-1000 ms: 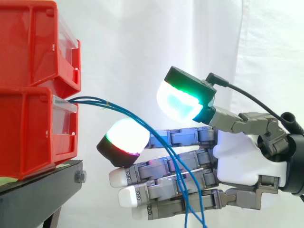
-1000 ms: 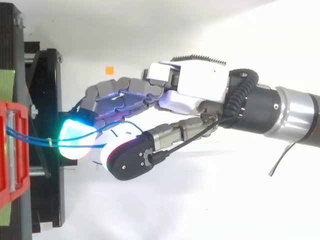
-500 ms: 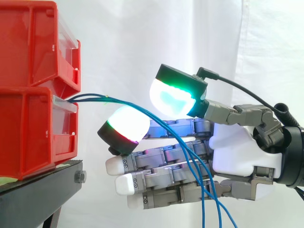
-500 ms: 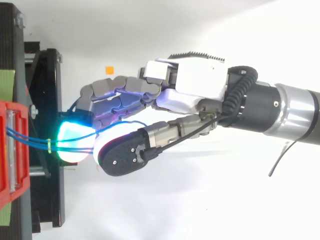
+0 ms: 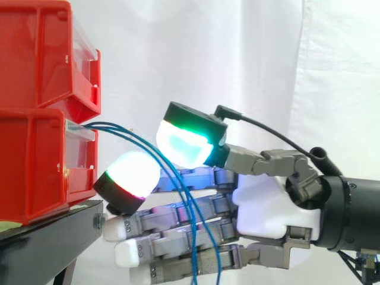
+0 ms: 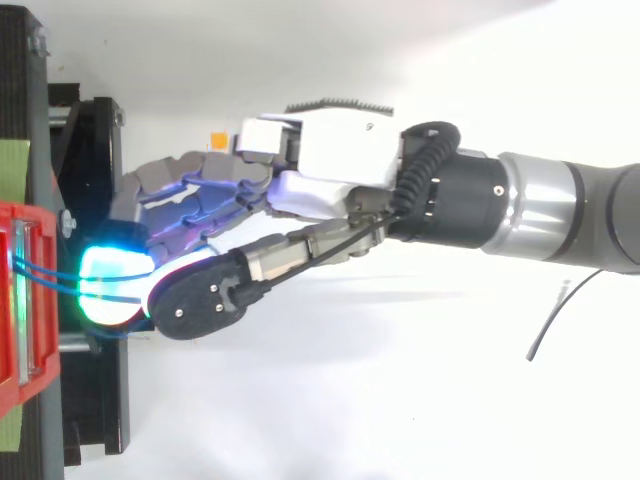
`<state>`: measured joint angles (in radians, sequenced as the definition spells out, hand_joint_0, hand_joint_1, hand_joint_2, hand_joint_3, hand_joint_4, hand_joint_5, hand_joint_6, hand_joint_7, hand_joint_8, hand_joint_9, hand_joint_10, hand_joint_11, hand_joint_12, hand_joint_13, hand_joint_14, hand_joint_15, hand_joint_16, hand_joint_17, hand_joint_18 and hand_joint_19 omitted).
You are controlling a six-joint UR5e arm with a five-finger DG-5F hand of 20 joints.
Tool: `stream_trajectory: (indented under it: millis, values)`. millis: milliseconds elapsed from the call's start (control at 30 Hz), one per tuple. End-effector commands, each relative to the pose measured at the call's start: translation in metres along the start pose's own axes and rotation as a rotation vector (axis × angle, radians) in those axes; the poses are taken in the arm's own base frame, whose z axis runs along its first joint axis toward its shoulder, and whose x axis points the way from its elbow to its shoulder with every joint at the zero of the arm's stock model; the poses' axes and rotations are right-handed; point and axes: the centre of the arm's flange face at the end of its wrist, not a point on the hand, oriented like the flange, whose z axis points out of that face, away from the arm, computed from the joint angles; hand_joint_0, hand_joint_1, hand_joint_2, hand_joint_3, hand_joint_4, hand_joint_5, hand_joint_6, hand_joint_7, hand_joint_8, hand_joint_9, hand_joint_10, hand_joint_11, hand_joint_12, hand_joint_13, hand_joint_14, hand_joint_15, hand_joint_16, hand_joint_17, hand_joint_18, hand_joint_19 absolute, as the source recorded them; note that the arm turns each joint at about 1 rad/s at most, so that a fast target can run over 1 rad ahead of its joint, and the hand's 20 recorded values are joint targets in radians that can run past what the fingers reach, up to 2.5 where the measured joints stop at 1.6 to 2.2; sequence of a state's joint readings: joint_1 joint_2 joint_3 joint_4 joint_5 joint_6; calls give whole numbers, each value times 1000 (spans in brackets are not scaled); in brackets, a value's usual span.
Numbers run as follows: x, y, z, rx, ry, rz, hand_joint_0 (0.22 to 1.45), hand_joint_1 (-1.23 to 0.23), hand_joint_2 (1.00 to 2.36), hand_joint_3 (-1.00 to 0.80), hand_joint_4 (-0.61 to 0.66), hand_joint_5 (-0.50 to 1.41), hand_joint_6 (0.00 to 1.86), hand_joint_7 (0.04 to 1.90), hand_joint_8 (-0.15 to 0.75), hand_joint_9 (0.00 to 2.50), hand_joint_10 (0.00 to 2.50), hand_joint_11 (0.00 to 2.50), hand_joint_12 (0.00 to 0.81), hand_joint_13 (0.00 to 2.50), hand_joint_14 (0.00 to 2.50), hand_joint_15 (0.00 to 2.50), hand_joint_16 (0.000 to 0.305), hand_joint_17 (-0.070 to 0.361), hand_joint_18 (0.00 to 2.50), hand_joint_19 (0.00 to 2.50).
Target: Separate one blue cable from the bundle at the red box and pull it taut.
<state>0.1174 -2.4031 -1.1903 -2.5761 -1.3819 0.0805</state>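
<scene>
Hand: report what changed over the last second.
The hand moved toward the lower red bin, and its pads are now close to the bin's front. Its fingers stayed straight, gripping nothing. The blue cables still hang slack across them. The bin and black stand are unmoved.

We see a white curtain point(image 5: 267, 59) hanging in soft vertical folds, evenly lit. At the lower left is a black stand point(image 5: 41, 243) with a bolt point(image 5: 100, 221) at its corner. From above, we see a bright white surface point(image 6: 350, 400), a small orange square point(image 6: 216, 140) on it, and a green strip point(image 6: 10, 160) along the stand's left edge.
</scene>
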Motion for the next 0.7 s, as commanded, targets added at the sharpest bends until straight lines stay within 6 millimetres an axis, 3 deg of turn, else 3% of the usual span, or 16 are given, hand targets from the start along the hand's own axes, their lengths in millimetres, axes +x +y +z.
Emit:
stream_trajectory:
  millis: [0,467,667]
  values:
    - [-2,-4,0,51,9,-13,653,-543,1010,-382,209,-146,501,1116,283,568,13,398,333,640,11,283,36,80,427,279]
    - [-1,-1,2,30,14,-23,620,-535,1008,-412,212,-147,501,1115,288,570,12,418,335,645,11,294,36,81,431,289]
    - [0,1,4,8,22,-16,481,-568,1000,-500,248,-160,500,1097,314,558,12,433,370,653,11,312,43,98,452,312]
